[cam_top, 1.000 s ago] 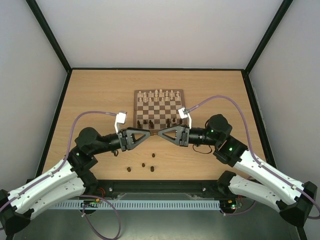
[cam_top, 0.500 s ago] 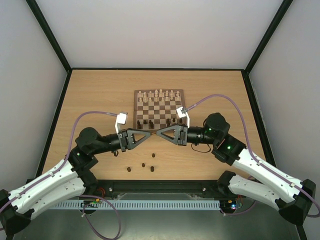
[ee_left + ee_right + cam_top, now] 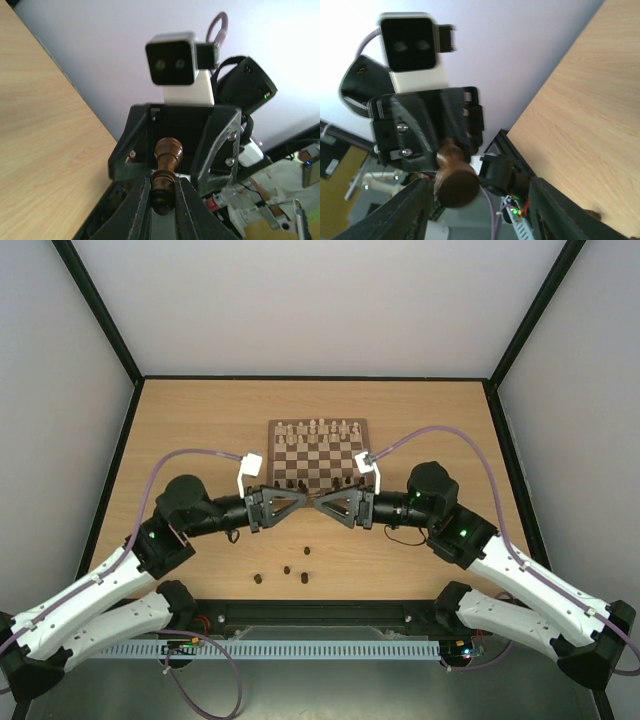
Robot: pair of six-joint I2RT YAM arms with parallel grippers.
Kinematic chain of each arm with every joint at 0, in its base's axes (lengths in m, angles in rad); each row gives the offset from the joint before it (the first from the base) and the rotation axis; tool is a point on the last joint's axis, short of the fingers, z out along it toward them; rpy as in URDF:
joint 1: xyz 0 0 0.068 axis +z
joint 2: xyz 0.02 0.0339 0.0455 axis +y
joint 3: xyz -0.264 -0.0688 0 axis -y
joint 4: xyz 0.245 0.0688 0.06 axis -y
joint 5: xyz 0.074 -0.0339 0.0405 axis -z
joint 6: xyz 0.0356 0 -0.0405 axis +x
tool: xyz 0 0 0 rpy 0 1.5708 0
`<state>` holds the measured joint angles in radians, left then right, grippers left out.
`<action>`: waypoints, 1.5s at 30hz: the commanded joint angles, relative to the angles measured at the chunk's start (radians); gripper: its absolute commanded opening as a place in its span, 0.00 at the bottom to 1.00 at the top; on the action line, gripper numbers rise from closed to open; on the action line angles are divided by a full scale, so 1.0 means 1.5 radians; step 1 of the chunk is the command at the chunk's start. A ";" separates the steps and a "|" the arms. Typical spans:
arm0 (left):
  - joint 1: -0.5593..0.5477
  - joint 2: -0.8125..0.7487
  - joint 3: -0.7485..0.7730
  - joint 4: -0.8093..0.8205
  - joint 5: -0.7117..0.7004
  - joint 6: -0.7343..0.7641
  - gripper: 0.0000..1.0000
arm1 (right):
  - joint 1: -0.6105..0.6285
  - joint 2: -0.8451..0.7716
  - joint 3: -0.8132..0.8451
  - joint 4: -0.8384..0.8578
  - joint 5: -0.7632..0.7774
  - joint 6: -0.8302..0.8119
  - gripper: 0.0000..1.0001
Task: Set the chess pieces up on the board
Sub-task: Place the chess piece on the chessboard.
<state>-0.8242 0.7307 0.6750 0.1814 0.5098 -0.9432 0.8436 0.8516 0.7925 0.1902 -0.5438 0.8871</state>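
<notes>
Wooden table (image 3: 200, 440): grippers meet tip to tip just off the board's (image 3: 271, 450) near edge. Left gripper (image 3: 300, 502) pinches a dark brown chess piece (image 3: 167, 150). Right gripper (image 3: 322, 503) fingers are spread wide, with the piece poking between them; four loose dark pieces (image 3: 287, 569) lie nearer the bases.

Board (image 3: 318, 462) on table (image 3: 200, 430), left gripper (image 3: 306, 502) and right gripper (image 3: 324, 503) tip to tip before it, chess pieces (image 3: 303, 577) nearer.
</notes>
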 commanded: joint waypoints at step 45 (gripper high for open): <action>-0.056 0.833 0.730 -0.856 -0.512 0.381 0.03 | -0.002 -0.077 0.076 -0.466 0.323 -0.158 0.75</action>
<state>-0.9154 1.9450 1.7203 -1.0500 -0.2161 -0.3992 0.8436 0.7353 0.9062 -0.5034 -0.0441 0.6643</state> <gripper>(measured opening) 0.125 0.745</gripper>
